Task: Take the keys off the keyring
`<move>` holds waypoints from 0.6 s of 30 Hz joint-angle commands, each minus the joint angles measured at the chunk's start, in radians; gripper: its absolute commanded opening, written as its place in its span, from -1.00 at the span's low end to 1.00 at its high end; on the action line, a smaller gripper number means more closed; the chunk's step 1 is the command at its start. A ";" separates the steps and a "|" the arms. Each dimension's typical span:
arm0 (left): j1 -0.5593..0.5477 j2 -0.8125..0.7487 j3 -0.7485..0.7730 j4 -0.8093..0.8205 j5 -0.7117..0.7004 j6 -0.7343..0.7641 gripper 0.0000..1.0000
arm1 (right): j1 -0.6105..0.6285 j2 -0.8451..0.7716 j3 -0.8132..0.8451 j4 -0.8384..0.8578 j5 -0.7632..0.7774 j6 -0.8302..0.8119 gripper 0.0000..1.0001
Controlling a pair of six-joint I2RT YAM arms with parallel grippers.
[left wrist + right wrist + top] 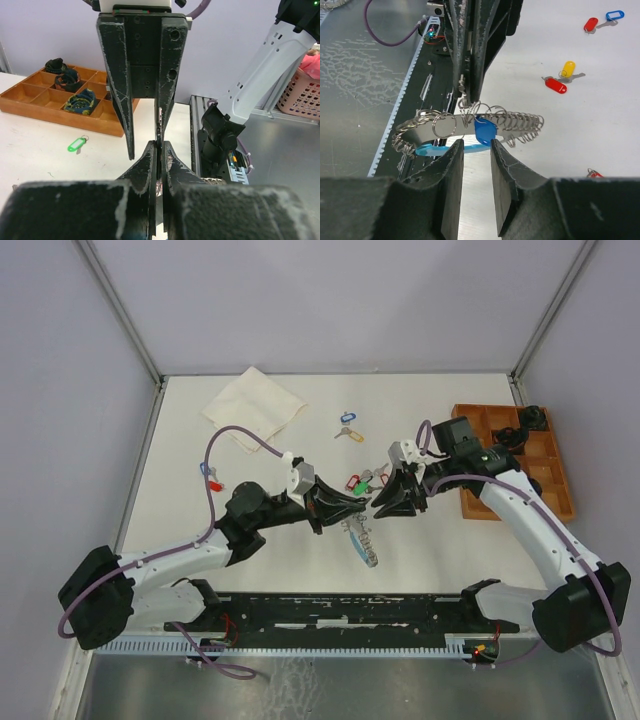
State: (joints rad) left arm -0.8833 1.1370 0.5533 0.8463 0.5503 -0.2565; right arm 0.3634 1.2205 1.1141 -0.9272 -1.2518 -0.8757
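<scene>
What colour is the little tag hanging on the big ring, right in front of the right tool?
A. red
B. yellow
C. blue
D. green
C: in the right wrist view, a blue tag hangs on the keyring just past the right tool, while a red tag and a yellow tag lie loose on the table.
</scene>
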 commanded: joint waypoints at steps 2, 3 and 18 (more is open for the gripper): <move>-0.004 -0.005 0.011 0.092 -0.058 -0.042 -0.94 | 0.024 -0.022 0.035 -0.022 -0.048 -0.034 -0.34; -0.004 -0.005 0.012 0.091 -0.059 -0.043 -0.94 | 0.028 -0.021 0.033 -0.022 -0.049 -0.034 -0.36; -0.011 0.020 0.035 0.083 -0.091 -0.062 -0.94 | 0.078 -0.030 0.009 0.129 0.037 0.137 -0.48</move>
State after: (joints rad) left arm -0.8864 1.1568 0.5522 0.8471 0.4950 -0.2836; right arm 0.4294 1.2163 1.1141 -0.8600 -1.2175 -0.7921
